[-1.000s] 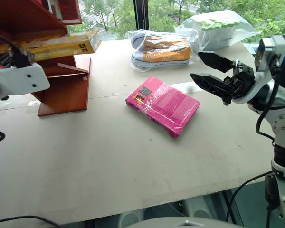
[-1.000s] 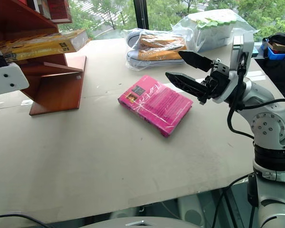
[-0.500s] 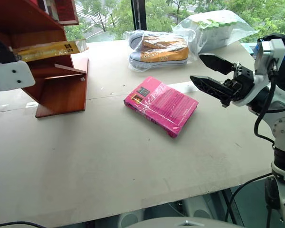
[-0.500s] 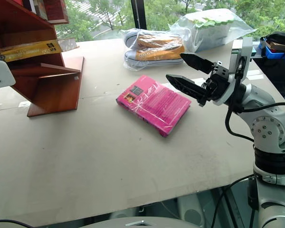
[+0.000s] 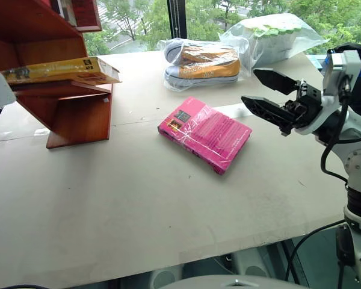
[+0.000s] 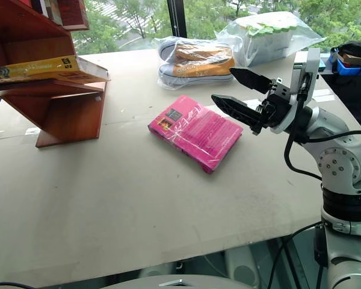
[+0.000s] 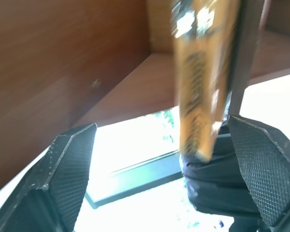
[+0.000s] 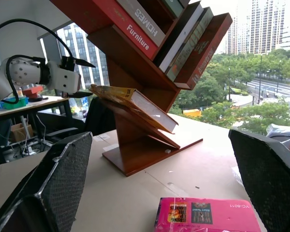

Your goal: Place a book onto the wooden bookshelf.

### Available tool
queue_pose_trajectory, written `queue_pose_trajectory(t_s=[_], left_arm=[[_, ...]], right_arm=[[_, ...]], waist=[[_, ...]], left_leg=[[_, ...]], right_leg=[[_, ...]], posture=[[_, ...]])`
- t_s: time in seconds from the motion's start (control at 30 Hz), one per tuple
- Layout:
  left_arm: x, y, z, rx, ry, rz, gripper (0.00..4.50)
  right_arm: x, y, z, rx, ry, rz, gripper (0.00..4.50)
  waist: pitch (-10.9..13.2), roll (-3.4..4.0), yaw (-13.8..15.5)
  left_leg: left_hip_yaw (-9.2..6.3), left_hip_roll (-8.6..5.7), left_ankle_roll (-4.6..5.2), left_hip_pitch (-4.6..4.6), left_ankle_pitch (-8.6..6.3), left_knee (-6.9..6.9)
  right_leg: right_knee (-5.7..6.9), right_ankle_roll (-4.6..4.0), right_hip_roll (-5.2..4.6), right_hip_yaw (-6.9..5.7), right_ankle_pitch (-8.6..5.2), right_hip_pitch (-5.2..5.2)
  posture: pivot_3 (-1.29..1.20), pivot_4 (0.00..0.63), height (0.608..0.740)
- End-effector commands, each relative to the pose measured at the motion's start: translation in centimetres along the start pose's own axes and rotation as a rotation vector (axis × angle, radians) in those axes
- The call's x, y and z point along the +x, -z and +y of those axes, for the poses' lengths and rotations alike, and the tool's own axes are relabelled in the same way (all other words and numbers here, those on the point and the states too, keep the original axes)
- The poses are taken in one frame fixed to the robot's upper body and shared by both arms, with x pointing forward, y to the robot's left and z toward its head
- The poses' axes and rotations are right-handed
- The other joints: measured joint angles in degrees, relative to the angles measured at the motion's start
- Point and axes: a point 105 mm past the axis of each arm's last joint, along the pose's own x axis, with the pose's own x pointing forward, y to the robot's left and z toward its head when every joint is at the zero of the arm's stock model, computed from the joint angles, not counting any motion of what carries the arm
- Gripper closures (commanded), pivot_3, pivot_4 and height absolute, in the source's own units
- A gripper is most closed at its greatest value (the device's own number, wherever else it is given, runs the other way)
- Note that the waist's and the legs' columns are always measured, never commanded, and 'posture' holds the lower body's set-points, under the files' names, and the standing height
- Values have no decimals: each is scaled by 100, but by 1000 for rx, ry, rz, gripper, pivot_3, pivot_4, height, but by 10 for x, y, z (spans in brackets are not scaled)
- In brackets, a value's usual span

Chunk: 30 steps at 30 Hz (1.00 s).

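The yellow book (image 5: 60,69) lies flat on a slanted board of the reddish-brown wooden bookshelf (image 5: 79,118) at the far left of the table. In the right wrist view its yellow spine end (image 8: 135,102) juts out past the board. My left gripper (image 8: 90,79) stands open just off the book's outer end, and in the left wrist view the book (image 7: 202,82) sits between the spread fingers (image 7: 70,166), apart from both. My right gripper (image 5: 248,84) hovers open over the table's right side, beyond the pink book (image 5: 206,133), with nothing in it.
Several other books (image 8: 152,26) lean on the shelf's upper boards. An orange shoe in a plastic bag (image 5: 203,63) and a bag of green-and-white items (image 5: 277,35) sit at the table's far edge by the window. The near table (image 5: 138,211) is bare.
My left gripper has opened and drawn away to the left, off the yellow book. The book now rests on the slanted board by itself. The right arm has stayed put.
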Motion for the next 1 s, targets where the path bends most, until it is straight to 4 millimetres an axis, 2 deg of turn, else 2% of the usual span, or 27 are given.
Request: queue_pose_trajectory(t_s=[0.03,0.13,0.27,0.3,0.4,0.5,0.57,0.6,0.7,0.77,0.83,0.87,1.0], left_arm=[[-14,-1,23,-1,-102,-5,48],[-23,-3,29,-32,-151,-41,48],[-36,-12,19,-157,-146,-147,48],[-38,-23,19,-216,-150,-209,48],[-45,-72,4,-546,-63,-488,48],[-58,-125,-51,-836,252,-701,48],[-70,-149,-91,-1020,415,-741,48],[-77,-158,-111,-1065,491,-732,48],[-106,-186,-187,-1260,755,-664,48],[-118,-194,-220,-1307,837,-603,48],[-123,-199,-236,-1311,858,-584,48],[-123,-200,-239,-1328,854,-579,48],[-116,-203,-234,-1385,780,-593,48]], right_arm=[[1,-13,2,-53,-28,-31,0],[-2,-10,0,-43,-24,-16,0],[-11,0,0,-24,-7,31,0],[-15,4,0,-20,4,48,0],[-33,20,-3,-7,47,104,0],[-64,51,-20,-25,188,158,0],[-92,77,-27,-27,282,210,0],[-103,89,-26,-19,311,237,0],[-131,131,-9,-42,366,392,0],[-141,148,1,-36,382,440,0],[-150,160,7,-46,397,481,0],[-153,164,10,-54,395,498,0],[-159,170,12,-52,438,485,0]], waist=[[0,0,0],[-2,-4,1],[-4,-1,2],[-5,-1,7],[-8,-7,64],[-14,-8,65],[-29,-5,42],[-29,-8,28],[-27,-10,6],[-32,1,-2],[-38,8,2],[-35,2,10],[-39,9,9]], left_leg=[[0,0,0,0,0,3],[-2,0,0,0,0,6],[3,1,0,1,0,7],[3,1,0,2,0,7],[-4,1,0,-3,0,18],[-7,4,0,-1,0,55],[-3,0,0,18,-1,62],[0,-2,0,30,-1,64],[4,-7,0,47,-1,61],[8,-4,0,76,-1,58],[14,6,0,123,-2,53],[12,13,0,174,-3,50],[6,14,-19,202,-14,54]], right_leg=[[4,0,0,0,0,0],[7,0,0,-1,0,0],[7,0,-3,4,0,0],[8,-1,-3,3,0,0],[13,0,-6,-3,0,4],[25,2,-12,-7,1,22],[18,5,-19,-2,2,43],[24,6,-25,-1,1,54],[24,5,-22,3,0,61],[29,3,-4,14,-2,78],[19,2,9,19,-32,131],[12,-1,19,19,-39,174],[11,0,18,30,-39,196]], posture=[[0,150,740],[0,150,740],[0,150,740],[0,150,740],[0,150,740],[0,150,740],[0,150,740],[0,150,740],[0,150,740],[0,150,740],[0,150,740],[0,150,740],[0,150,740]])
